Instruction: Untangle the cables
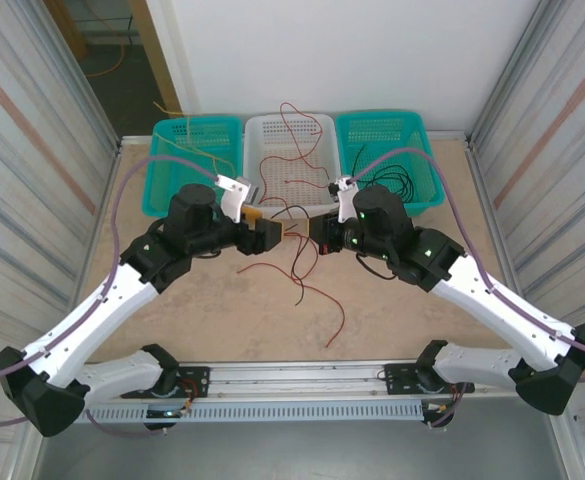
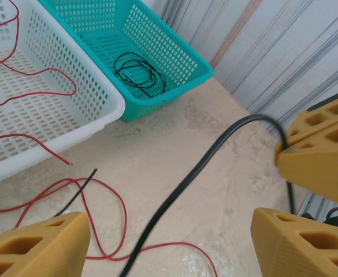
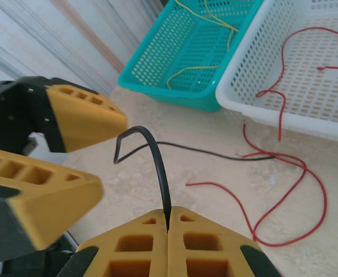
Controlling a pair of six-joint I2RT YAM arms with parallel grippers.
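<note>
Right wrist: black cable (image 3: 160, 173) nipped in the closed right pincer (image 3: 169, 222) (left pincer (image 3: 112, 154) spread wide, empty, beside its bend).

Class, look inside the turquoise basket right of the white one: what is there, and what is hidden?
A coiled black cable lies in the turquoise basket. In the top view the right arm overlaps its near corner, hiding that part.

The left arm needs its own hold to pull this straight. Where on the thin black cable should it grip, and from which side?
Likely the raised arch of the thin black cable, just beyond the shut right gripper. It stands off the table, clear of the thin red cable, so the open left gripper can come straight across.
</note>
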